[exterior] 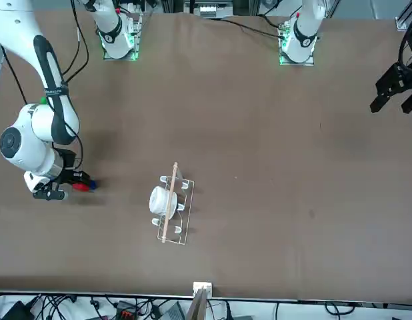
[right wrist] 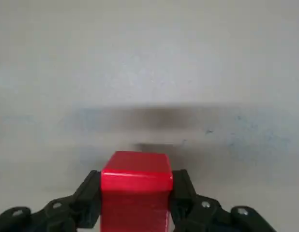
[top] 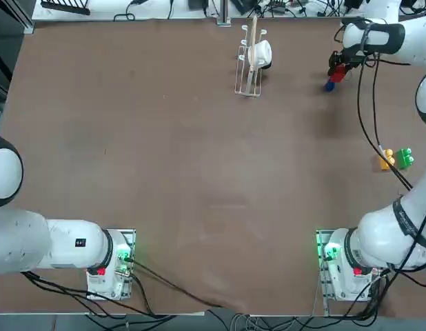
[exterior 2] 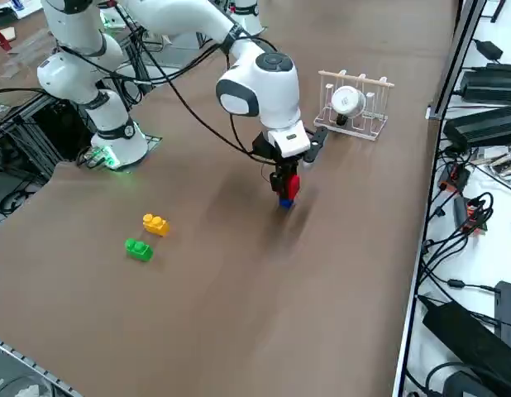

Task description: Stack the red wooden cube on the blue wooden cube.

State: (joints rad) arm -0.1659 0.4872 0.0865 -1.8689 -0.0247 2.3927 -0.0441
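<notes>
My right gripper (exterior 2: pixel 286 180) is at the far right of the table, pointing down and shut on the red wooden cube (exterior 2: pixel 290 187). In the wrist view the red cube (right wrist: pixel 135 186) fills the gap between the two black fingers (right wrist: pixel 86 198). The blue wooden cube (exterior 2: pixel 285 202) is up off the table directly under the red one, with the two touching. In the top view the blue cube (top: pixel 329 86) shows just below the red cube (top: pixel 337 74). From the front, the red cube (exterior: pixel 79 187) and the blue cube (exterior: pixel 91 185) sit side by side. The blue cube is hidden in the wrist view.
A wire rack holding a white cup (top: pixel 254 56) stands to the left of the cubes, also seen in the side view as the rack (exterior 2: pixel 352 104). A yellow block (top: pixel 386 160) and a green block (top: pixel 404 158) lie nearer the right arm's base.
</notes>
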